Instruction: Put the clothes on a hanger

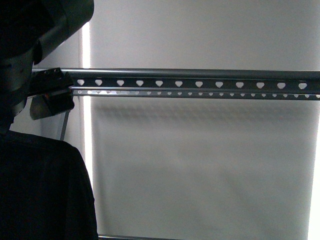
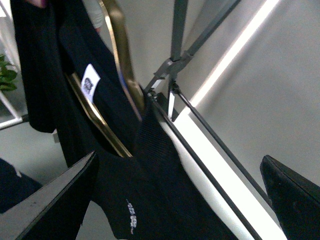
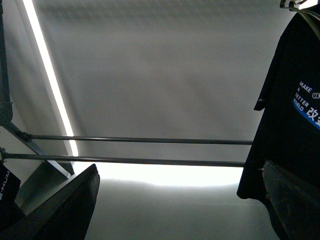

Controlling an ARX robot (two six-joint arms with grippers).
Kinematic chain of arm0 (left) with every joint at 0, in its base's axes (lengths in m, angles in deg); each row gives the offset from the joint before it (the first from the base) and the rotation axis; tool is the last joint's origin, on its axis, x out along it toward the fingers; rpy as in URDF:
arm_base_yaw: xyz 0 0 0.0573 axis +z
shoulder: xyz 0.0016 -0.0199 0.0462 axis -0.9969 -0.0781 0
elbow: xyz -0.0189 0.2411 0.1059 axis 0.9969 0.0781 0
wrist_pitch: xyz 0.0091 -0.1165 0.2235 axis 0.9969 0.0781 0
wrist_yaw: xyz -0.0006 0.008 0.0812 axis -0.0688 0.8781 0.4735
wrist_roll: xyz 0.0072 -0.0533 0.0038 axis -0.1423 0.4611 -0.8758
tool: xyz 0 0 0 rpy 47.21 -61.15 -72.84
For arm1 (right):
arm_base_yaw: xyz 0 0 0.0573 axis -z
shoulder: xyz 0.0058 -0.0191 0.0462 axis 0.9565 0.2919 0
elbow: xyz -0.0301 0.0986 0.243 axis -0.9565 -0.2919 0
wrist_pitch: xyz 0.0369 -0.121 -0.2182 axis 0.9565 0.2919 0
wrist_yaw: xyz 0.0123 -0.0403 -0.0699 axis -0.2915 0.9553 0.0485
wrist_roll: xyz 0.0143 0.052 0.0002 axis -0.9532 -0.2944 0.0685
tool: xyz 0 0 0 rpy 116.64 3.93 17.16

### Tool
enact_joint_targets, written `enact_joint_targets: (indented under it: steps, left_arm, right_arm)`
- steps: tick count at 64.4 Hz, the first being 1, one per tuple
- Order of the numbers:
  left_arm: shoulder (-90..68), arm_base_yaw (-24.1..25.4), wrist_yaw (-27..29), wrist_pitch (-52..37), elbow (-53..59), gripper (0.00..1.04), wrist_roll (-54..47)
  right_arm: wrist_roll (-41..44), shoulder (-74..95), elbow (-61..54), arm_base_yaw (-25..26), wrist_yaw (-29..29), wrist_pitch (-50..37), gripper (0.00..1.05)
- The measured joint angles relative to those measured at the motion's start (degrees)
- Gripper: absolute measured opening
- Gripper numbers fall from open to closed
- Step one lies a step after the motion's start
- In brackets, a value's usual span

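The grey metal rack's rail [image 1: 200, 82], with its row of heart-shaped holes, runs across the front view. The black T-shirt [image 1: 42, 190] fills the lower left there, below the rail's left end. In the left wrist view the shirt [image 2: 145, 170] hangs on a gold coat hanger [image 2: 122, 55], with a white neck label, beside the rack's tube legs [image 2: 177, 30]. My left gripper [image 2: 175, 200] is open and empty, and the shirt's cloth lies between its fingers [image 2: 50, 200]. In the right wrist view the shirt [image 3: 292, 110] shows white letters and a blue swoosh. My right gripper [image 3: 180, 205] is open and empty, beside it.
A dark arm part [image 1: 47, 92] sits at the rail's left end in the front view. Two thin horizontal rack bars [image 3: 150, 141] cross the right wrist view. A pale wall stands behind the rack. A green plant [image 2: 6, 75] shows at the edge of the left wrist view.
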Motion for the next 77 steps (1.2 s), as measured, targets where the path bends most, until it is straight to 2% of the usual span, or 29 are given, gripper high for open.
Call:
enact_joint_targets:
  steps: [10,16,21,34,51,59,61,77]
  left_arm:
    - [-3.39,3.52,-1.99,-0.87,0.00,0.98,1.57]
    - [-5.35,4.50,-5.05,-2.01,0.00,0.96,1.84]
    - [-7.30,4.87,-7.58,-2.21,-0.22,0.84,2.29]
    - [-9.44,5.16,-8.72,-4.15,-0.20,0.55,0.94]
    - [-5.86,5.16,-10.86,-16.20,4.83,0.22,-5.05]
    - [-2.01,4.98,-16.20,-28.83,10.62,0.08,-9.27]
    - [-1.25,4.70,-18.99,-30.69,11.37,0.05,-11.50]
    - [6.19,1.60,-34.34,-34.29,16.76,0.05,-26.05]
  right_arm:
    - [0.00,0.00,0.00,0.00,0.02,0.00,0.97]
    - [0.00,0.00,0.00,0.00,0.00,0.00,0.97]
    - [0.00,0.00,0.00,0.00,0.00,0.00,0.97]
    - [0.00,0.00,0.00,0.00,0.00,0.00,0.97]
    - [0.00,0.00,0.00,0.00,0.00,0.00,0.97]
    - [0.00,0.00,0.00,0.00,0.02,0.00,0.97]
    - [0.00,0.00,0.00,0.00,0.00,0.00,0.97]
    - [0.00,0.00,0.00,0.00,0.02,0.00,0.97]
